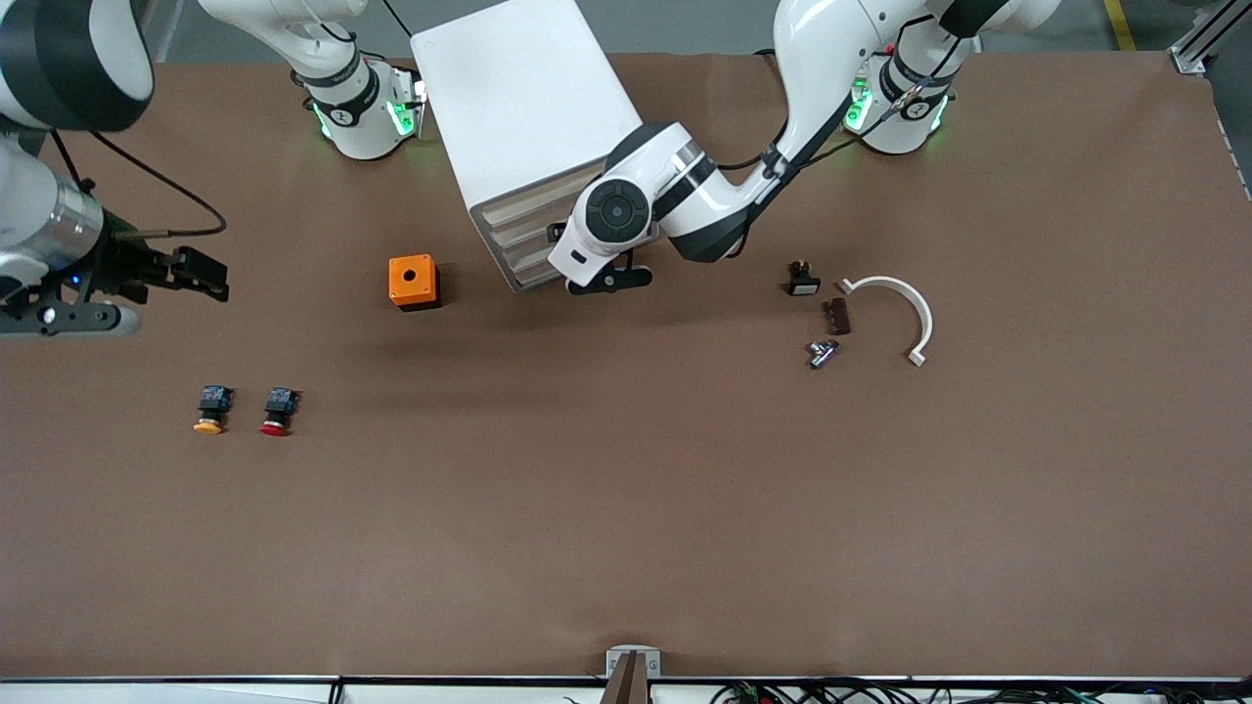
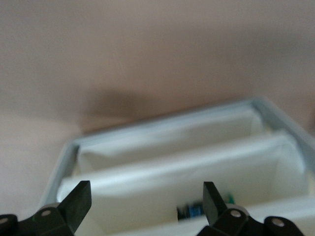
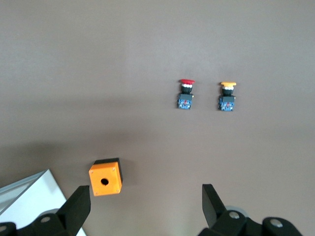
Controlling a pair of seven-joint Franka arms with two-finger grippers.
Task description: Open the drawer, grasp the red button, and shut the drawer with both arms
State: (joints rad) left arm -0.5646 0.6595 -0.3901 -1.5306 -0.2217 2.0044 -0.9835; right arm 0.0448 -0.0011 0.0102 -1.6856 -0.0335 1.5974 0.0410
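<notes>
The white cabinet (image 1: pixel 518 98) stands at the table's robot side, its stacked drawers (image 1: pixel 528 240) facing the front camera. My left gripper (image 1: pixel 611 280) is open right at the drawer fronts. In the left wrist view it (image 2: pixel 146 196) spans the pale trays (image 2: pixel 172 162), and a small blue-and-black part (image 2: pixel 191 210) lies in one. The red-capped button (image 1: pixel 278 411) lies on the table toward the right arm's end, and shows in the right wrist view (image 3: pixel 185 94). My right gripper (image 1: pixel 207 277) hangs open and empty in the air there (image 3: pixel 146 196).
A yellow-capped button (image 1: pixel 210 409) lies beside the red one. An orange cube with a hole (image 1: pixel 414 282) sits beside the cabinet. A small black part (image 1: pixel 802 280), brown block (image 1: pixel 837 316), metal piece (image 1: pixel 822 353) and white curved piece (image 1: pixel 920 304) lie toward the left arm's end.
</notes>
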